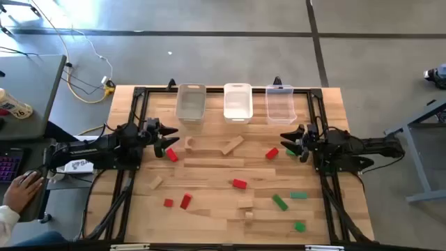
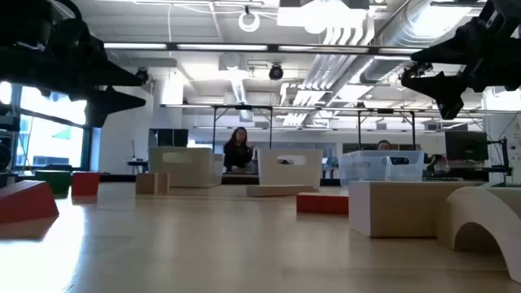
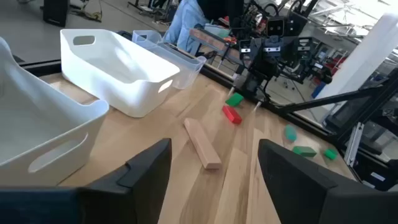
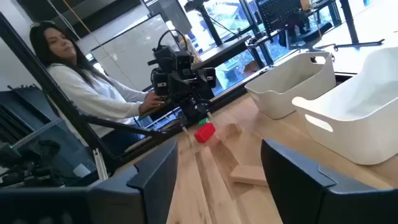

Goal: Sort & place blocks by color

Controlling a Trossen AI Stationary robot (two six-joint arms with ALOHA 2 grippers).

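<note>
Now, both grippers empty, fingers apart: lower left gripper squarely over red block; right gripper waits.

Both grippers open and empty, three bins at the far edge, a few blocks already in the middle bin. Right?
Not quite: the middle bin holds no blocks, as the high view shows, and all the blocks lie on the table. The rest stands: left gripper and right gripper are open and empty, with three bins at the far edge.
</note>
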